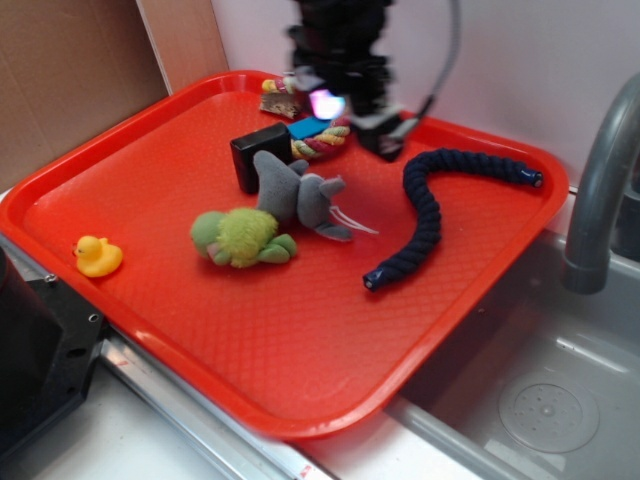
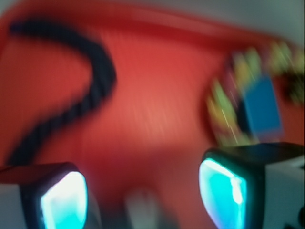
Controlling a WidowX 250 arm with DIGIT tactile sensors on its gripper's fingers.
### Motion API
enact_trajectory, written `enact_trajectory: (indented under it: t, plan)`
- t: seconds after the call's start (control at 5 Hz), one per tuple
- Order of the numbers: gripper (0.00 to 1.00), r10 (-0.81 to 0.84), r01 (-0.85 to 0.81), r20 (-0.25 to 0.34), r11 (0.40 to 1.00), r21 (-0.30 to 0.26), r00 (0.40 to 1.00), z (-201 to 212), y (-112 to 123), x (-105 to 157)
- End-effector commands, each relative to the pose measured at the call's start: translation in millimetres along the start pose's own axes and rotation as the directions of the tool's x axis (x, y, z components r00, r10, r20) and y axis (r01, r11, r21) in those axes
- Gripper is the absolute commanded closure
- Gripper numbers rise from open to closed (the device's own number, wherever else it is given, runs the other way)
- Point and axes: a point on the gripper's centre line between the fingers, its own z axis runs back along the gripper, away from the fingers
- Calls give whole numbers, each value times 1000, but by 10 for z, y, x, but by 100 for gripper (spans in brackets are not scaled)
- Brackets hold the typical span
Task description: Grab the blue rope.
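While my pincer [image 2: 143, 191] hung wide and empty, the blue rope [image 2: 71, 95] lay ahead, left of it, untouched.

One red tray [image 1: 130, 160] carries every loose thing counted here. Ropes — two: one blue rope [image 1: 425, 215], dark and twisted, with two capped ends showing, and one multicoloured rope [image 1: 322, 142] lying partly under the arm. Plush toys — two: one grey [image 1: 300, 195] and one green [image 1: 240, 237], touching each other. Rubber ducks: one, yellow [image 1: 97, 256]. Blocks — one black block [image 1: 260, 155] and one small bright blue flat block [image 1: 310, 128]. One further small brownish item [image 1: 283, 97] sits at the tray's far edge, too blurred to name. One claw [image 2: 143, 191] appears in the wrist view, with two fingers [image 2: 64, 200]. One grey faucet [image 1: 600, 180] stands beside the tray.
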Motion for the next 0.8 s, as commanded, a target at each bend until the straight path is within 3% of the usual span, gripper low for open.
enact_trajectory:
  t: [0.0, 0.4, 0.6]
  plan:
    - [0, 85, -85, 59, 996, 2, 995, 41, -117, 439]
    - [0, -23, 23, -9, 999, 31, 1000, -222, -156, 386]
    - [0, -94, 95, -54, 995, 18, 994, -466, -256, 361]
